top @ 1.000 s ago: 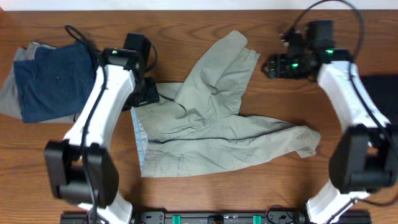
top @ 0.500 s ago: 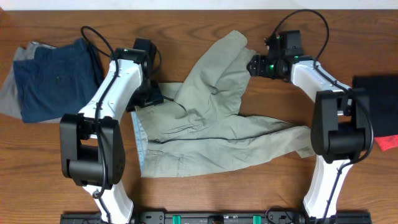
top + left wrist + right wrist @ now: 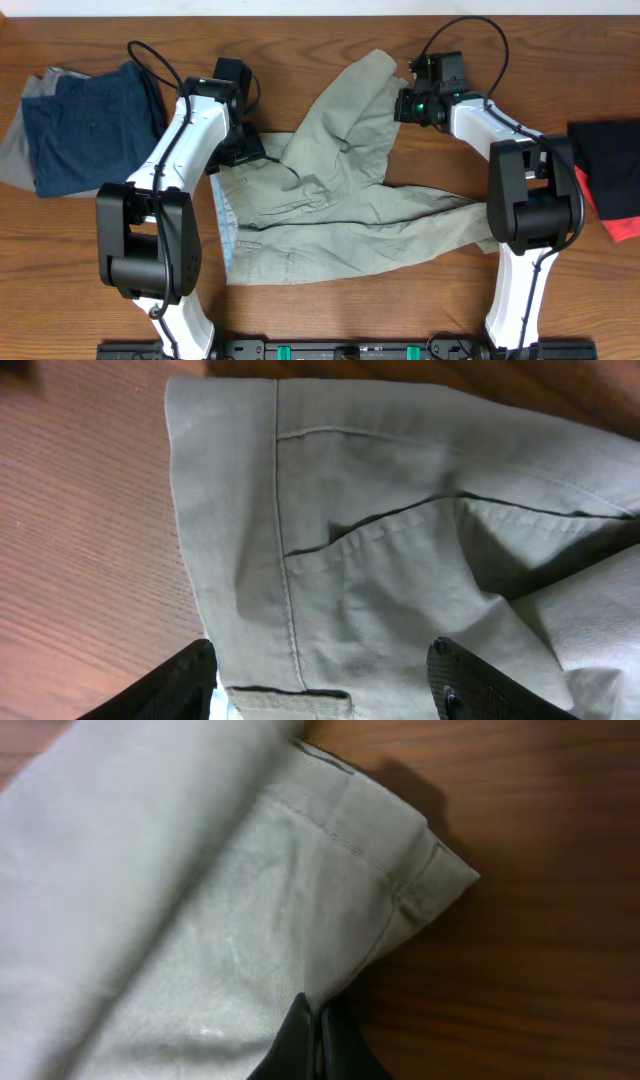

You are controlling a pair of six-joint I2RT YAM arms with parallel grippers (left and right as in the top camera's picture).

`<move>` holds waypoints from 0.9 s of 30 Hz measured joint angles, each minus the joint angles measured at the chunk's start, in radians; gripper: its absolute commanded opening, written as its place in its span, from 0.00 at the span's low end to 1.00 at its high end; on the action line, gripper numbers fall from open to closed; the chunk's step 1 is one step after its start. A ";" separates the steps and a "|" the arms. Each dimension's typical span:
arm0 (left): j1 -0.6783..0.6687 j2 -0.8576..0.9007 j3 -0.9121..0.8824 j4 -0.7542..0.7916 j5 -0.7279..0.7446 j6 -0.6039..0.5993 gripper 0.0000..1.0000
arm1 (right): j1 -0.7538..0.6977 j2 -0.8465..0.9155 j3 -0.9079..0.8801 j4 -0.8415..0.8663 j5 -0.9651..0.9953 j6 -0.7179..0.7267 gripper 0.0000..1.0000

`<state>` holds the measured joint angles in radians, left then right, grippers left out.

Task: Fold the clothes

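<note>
The khaki trousers (image 3: 330,200) lie spread on the wooden table, waistband to the left, one leg running up and back, the other out to the right. My left gripper (image 3: 250,152) hovers at the waistband's far corner. In the left wrist view it (image 3: 325,695) stands open, its fingers (image 3: 180,685) either side of the waistband cloth (image 3: 330,560) and a belt loop. My right gripper (image 3: 402,103) is at the hem of the upper leg. In the right wrist view it (image 3: 318,1020) is shut, pinching the edge of the leg (image 3: 200,920) just below the hem corner.
A navy blue garment (image 3: 85,125) lies on a grey one (image 3: 18,155) at the far left. A black cloth (image 3: 605,150) and something red (image 3: 622,225) sit at the right edge. Bare wood surrounds the trousers.
My right gripper has moved left from open table to the upper leg's hem and closed on its edge. The left gripper has stayed at the waistband corner, opening slightly.
</note>
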<state>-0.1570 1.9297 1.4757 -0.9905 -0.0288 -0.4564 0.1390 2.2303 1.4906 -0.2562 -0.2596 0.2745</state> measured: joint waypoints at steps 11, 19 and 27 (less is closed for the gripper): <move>0.000 0.000 -0.005 0.093 0.121 -0.012 0.69 | -0.327 -0.016 0.066 -0.228 0.094 0.086 0.01; 0.000 0.000 -0.057 0.314 0.302 -0.006 0.75 | -0.340 -0.029 0.066 -0.322 0.046 0.071 0.01; 0.000 0.017 -0.077 0.489 0.448 0.007 0.75 | -0.311 -0.031 0.066 -0.348 0.029 0.057 0.01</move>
<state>-0.1570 1.9469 1.3991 -0.5018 0.4191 -0.4496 -0.1722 2.1990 1.5570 -0.6044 -0.2306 0.3317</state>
